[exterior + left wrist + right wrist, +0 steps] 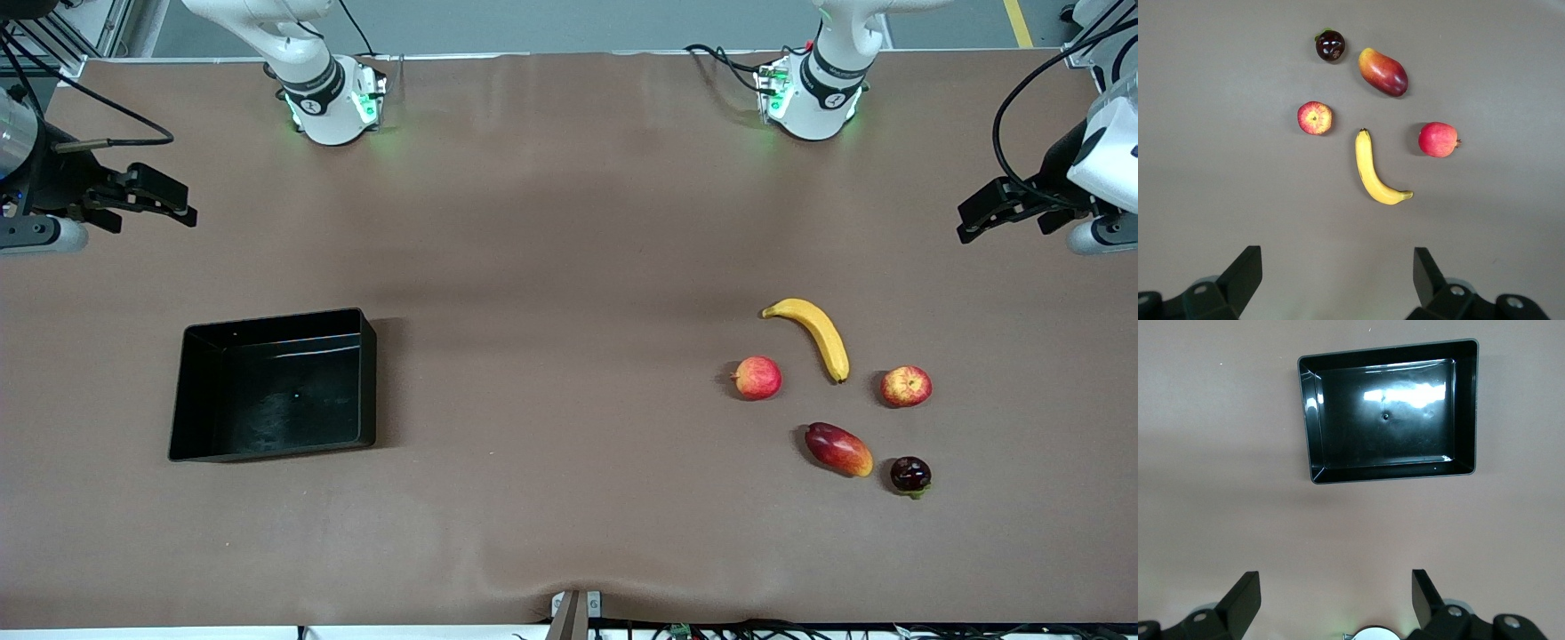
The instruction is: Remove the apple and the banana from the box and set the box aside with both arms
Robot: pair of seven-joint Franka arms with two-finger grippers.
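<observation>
box [191, 391] empty | banana [822, 336], apple [906, 387] well apart from box | left gripper [1338, 273] fingers apart | right gripper [1336, 597] fingers apart

Both arms are up and away from the middle of the table, each swung out to its own end. The right gripper [147, 197] hangs in the air at the right arm's end of the table, pointing nearly straight down, fingers spread wide in the right wrist view [1331, 597], nothing between them. The left gripper [996, 209] mirrors it at the left arm's end, also raised, and its fingers stand wide apart too in the left wrist view [1335, 275], holding nothing. The two white bases sit planted along the table's edge by the robots
</observation>
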